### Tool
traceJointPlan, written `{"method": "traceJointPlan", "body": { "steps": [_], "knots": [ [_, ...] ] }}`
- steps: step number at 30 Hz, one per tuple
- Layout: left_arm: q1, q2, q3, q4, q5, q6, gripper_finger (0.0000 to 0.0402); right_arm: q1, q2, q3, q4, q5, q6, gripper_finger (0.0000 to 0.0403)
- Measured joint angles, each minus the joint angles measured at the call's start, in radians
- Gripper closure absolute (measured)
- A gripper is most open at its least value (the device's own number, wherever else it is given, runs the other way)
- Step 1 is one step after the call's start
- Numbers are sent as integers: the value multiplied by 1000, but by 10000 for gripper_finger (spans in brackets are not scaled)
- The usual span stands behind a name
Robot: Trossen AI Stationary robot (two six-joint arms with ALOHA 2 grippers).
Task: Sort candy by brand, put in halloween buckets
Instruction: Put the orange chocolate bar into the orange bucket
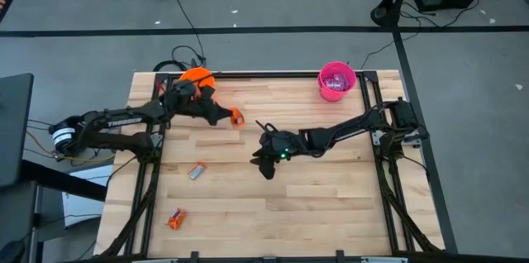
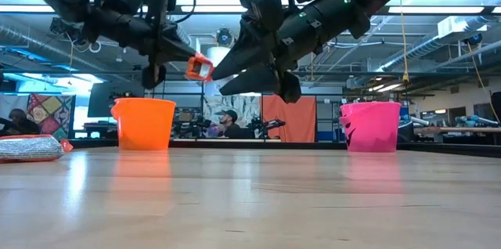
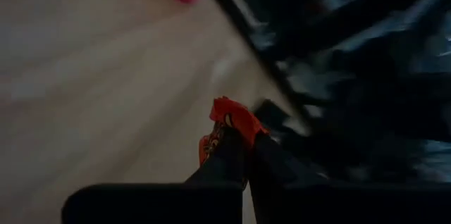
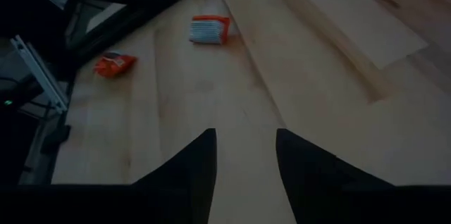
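Note:
My left gripper (image 1: 235, 117) is raised above the table, just right of the orange bucket (image 1: 197, 77), and is shut on an orange-wrapped candy (image 2: 199, 66). My right gripper (image 1: 266, 167) hovers open over the table's middle, holding nothing. Two candies lie flat on the wood: a silver and orange one (image 1: 197, 171) and an orange one (image 1: 175, 218), both also seen in the right wrist view as the silver one (image 4: 210, 29) and the orange one (image 4: 115, 64). The pink bucket (image 1: 336, 80) stands at the far right corner with pink-purple candy inside. My left gripper pinches the orange candy (image 3: 229, 122) between its two fingertips (image 3: 227, 155). The candy sticks out beyond the fingertips and is lifted clear of the table, above the orange bucket's rim in the low view.
The orange bucket (image 2: 144, 122) stands at the far left, partly under the left arm. The wood between the two arms and along the near edge is bare apart from the two candies. A black frame rail (image 1: 264, 74) borders the far edge.

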Motion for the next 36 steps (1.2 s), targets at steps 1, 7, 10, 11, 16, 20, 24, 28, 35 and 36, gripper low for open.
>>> {"method": "traceJointPlan", "body": {
  "steps": [1,7,10,11,16,20,24,28,35,36],
  "knots": [
    [15,-6,25,-63,-19,42,397,1,0,0,1,1,0,245],
    [72,-36,217,-480,-220,354,397,3,0,0,2,4,32,245],
    [97,-37,319,-665,-382,473,396,5,0,0,1,26,46,245],
    [108,-37,347,-718,-436,505,396,7,0,0,2,40,43,245],
    [189,-37,390,-855,-644,596,396,25,0,0,4,90,-12,245],
    [286,-12,390,-899,-652,622,396,37,0,0,28,90,-68,245],
    [362,30,389,-921,-630,572,378,40,0,0,28,128,6,245],
    [409,72,389,-926,-579,573,317,30,0,0,-10,134,32,244],
    [427,111,389,-942,-522,597,198,26,0,0,-11,129,32,243],
    [427,111,395,-958,-477,595,189,26,0,0,-12,120,32,243]
  ]
}}
